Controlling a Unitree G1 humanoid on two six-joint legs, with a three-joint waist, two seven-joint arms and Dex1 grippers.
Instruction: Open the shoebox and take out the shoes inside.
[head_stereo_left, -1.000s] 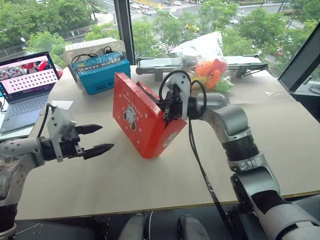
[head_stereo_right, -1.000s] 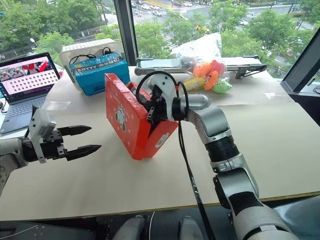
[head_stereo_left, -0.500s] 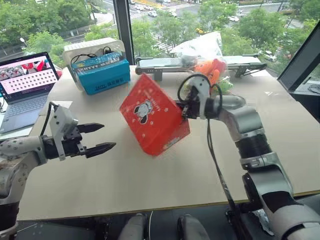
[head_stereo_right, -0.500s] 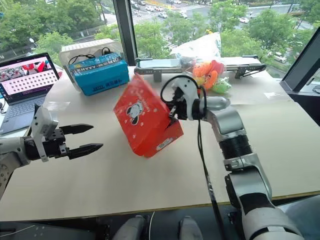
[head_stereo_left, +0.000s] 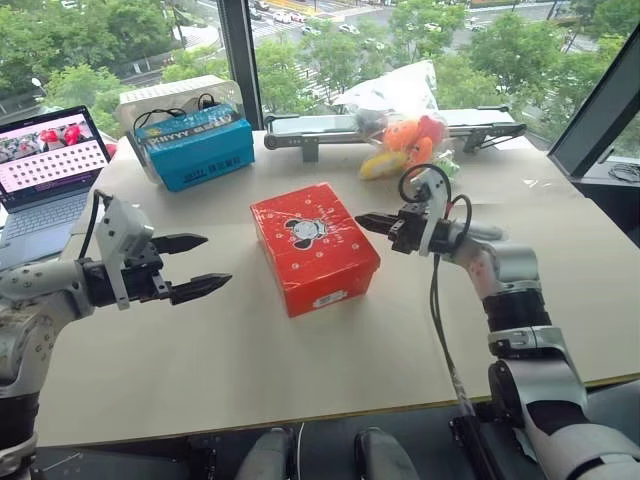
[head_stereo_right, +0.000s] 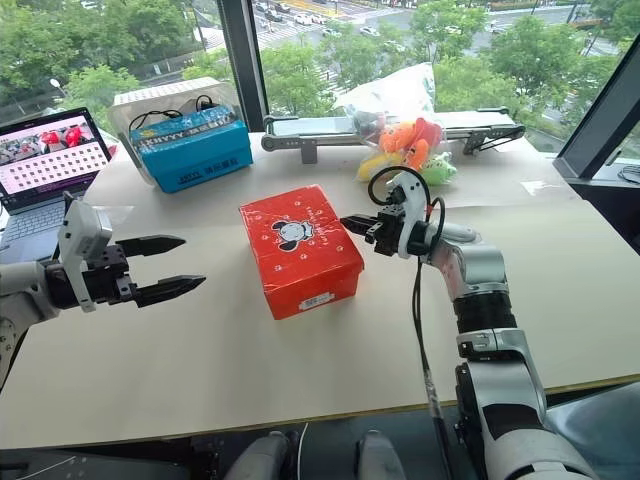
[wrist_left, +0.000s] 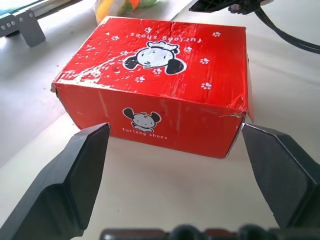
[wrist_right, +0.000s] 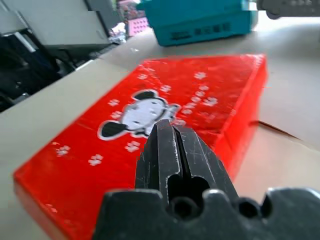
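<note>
Shoebox (head_stereo_left: 314, 246) flat, lid closed, bare table (head_stereo_left: 300, 370) around.

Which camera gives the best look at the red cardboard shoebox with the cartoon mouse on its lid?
The left wrist view: the red cardboard shoebox sits whole and close, its closed lid, front face and printed lettering readable. Both eye views show it whole but smaller on the table. The right wrist view catches the lid and parts of the sides, partly behind the shut right gripper.

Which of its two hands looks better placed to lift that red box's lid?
Probably the right gripper: its shut tips sit beside the shoebox lid's edge. The left gripper, open, hangs farther away.
</note>
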